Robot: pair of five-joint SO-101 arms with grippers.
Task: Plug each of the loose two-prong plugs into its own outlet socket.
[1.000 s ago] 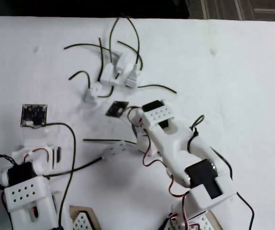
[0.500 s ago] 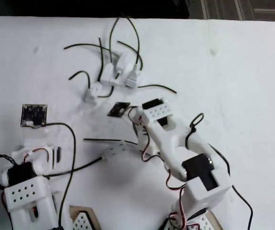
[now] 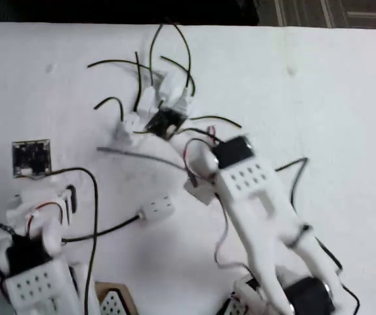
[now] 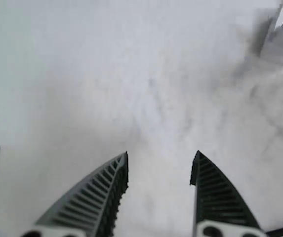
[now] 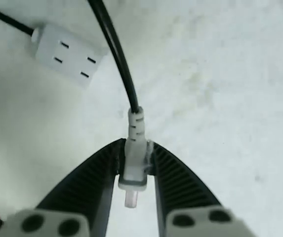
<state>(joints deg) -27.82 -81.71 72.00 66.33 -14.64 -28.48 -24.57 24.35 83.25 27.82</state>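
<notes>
Your right gripper [image 5: 136,144] clamps the two-prong plug [image 5: 134,165]; the left gripper [image 4: 161,154] hangs open. Unbraced, the outlet socket [image 5: 68,50] may skid when pressed, or the plug twist.

No legible txt, labels or nos. on anything in view.

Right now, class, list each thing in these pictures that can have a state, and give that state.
plug: gripped, in no socket.
right gripper: shut on the plug.
outlet socket: lying flat on the table, slots empty.
left gripper: open, holding nothing.
</notes>
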